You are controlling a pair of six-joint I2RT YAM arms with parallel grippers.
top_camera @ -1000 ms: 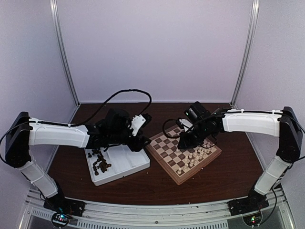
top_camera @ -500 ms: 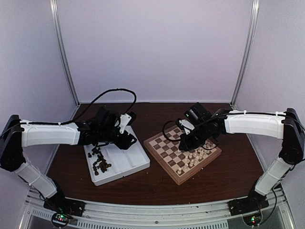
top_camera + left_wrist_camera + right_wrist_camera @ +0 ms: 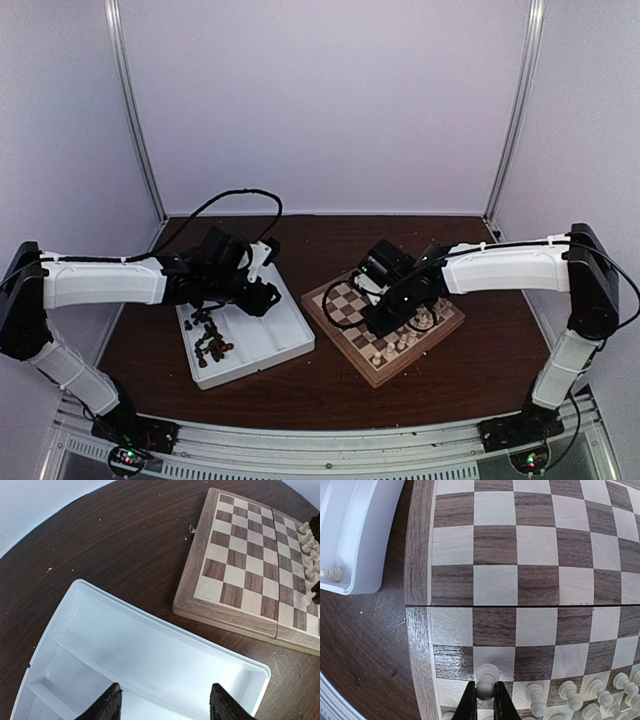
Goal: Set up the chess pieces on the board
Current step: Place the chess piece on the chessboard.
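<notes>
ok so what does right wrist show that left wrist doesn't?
Right wrist only: a clear look at the right pincer shut on a white piece at the board edge, plus a lone white piece lying in the tray. Left wrist only: the open left pincer over an empty tray compartment, and the board's latch. Both: board, tray, table, white pieces standing along one board side.

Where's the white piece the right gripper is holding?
Right wrist view, bottom centre: the white piece is pinched in the right gripper over the board near its rim, beside the other white pieces.
</notes>
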